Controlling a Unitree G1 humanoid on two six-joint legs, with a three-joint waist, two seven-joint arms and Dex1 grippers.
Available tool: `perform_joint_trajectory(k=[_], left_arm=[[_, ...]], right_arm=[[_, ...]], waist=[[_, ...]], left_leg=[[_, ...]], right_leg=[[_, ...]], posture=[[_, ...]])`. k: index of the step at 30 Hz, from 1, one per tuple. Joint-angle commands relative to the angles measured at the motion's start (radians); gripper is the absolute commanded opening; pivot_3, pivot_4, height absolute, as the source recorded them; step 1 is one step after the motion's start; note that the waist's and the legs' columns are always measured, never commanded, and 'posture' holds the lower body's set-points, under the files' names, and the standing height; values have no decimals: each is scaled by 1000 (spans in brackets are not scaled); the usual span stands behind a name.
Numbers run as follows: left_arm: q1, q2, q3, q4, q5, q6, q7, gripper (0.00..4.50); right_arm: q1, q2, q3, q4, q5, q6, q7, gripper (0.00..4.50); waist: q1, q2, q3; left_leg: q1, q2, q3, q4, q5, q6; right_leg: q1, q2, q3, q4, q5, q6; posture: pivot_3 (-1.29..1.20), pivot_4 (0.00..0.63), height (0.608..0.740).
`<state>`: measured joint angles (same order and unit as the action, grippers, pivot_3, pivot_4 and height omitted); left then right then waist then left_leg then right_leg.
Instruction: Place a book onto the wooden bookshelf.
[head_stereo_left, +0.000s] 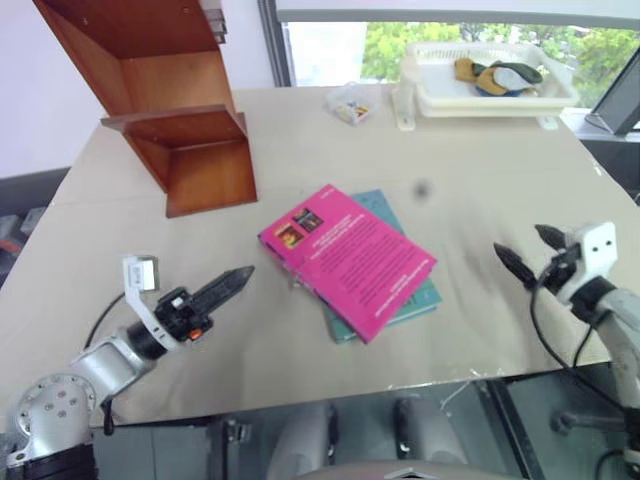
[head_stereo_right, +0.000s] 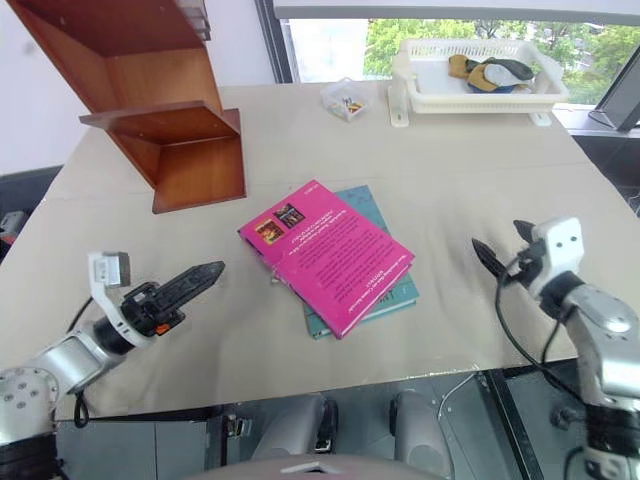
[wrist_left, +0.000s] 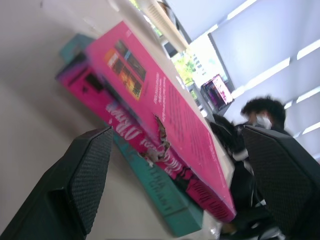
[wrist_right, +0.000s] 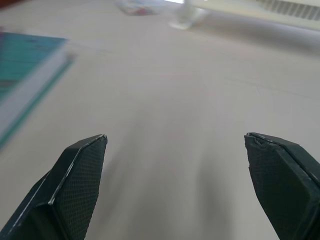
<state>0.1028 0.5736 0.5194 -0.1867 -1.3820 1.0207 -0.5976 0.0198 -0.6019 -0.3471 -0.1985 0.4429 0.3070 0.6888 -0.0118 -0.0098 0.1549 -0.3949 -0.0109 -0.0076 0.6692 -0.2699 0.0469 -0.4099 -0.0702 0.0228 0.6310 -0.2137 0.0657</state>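
Lying mid-table on a teal book (head_stereo_left: 415, 298), the pink book (head_stereo_left: 345, 257), cover text illegible; bookshelf (head_stereo_left: 170, 100) behind; left gripper (head_stereo_left: 232, 282) and right gripper (head_stereo_left: 528, 252) spread, empty

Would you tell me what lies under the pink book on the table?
A teal-green book lies beneath the pink book, its edges and three corners showing. Most of its cover is hidden.

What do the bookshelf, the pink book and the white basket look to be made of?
The bookshelf: reddish-brown wood, smooth semi-gloss boards, perhaps veneer. The pink book: paper with a thin glossy cover; printed pictures and text show. The white basket: probably moulded plastic, with slotted walls.
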Motion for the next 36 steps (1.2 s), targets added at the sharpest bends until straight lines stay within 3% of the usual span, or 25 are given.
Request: perform_joint_trajectory(k=[1,6,10,23,30,36], left_arm=[[49,-1,-25,-39,-111,75,77,4407],[20,-43,-81,20,-260,93,248,4407],[-1,-83,-122,68,-322,83,338,4407],[-105,-237,-248,190,-397,70,443,4407],[-161,-260,-270,263,-363,78,430,4407],[-185,-272,-281,289,-337,91,409,4407]], right_arm=[[94,-71,-152,-166,201,88,113,4500],[266,-171,-308,-307,466,235,280,4500],[296,-194,-352,-358,579,285,280,4500],[268,-209,-347,-385,620,304,247,4500],[357,-264,-416,-410,772,392,365,4500],[367,-348,-441,-441,715,384,438,4500]], waist=[[-1,0,0],[5,0,0],[11,-2,-2],[35,4,-8],[40,8,-11],[40,9,-12]], left_leg=[[0,0,0,0,0,0],[0,1,0,1,0,0],[2,1,-1,1,0,0],[1,-3,0,2,0,1],[2,-3,-1,2,0,1],[8,-3,0,2,0,1]], right_leg=[[0,0,0,0,0,0],[1,0,0,-1,-2,-3],[4,0,-1,-3,-2,-4],[5,0,-1,-4,-3,-4],[6,0,-2,-5,-3,-4],[12,0,-2,-6,-3,-4]], posture=[[0,150,740],[0,150,740],[0,150,740],[0,150,740],[0,150,740],[0,150,740]])
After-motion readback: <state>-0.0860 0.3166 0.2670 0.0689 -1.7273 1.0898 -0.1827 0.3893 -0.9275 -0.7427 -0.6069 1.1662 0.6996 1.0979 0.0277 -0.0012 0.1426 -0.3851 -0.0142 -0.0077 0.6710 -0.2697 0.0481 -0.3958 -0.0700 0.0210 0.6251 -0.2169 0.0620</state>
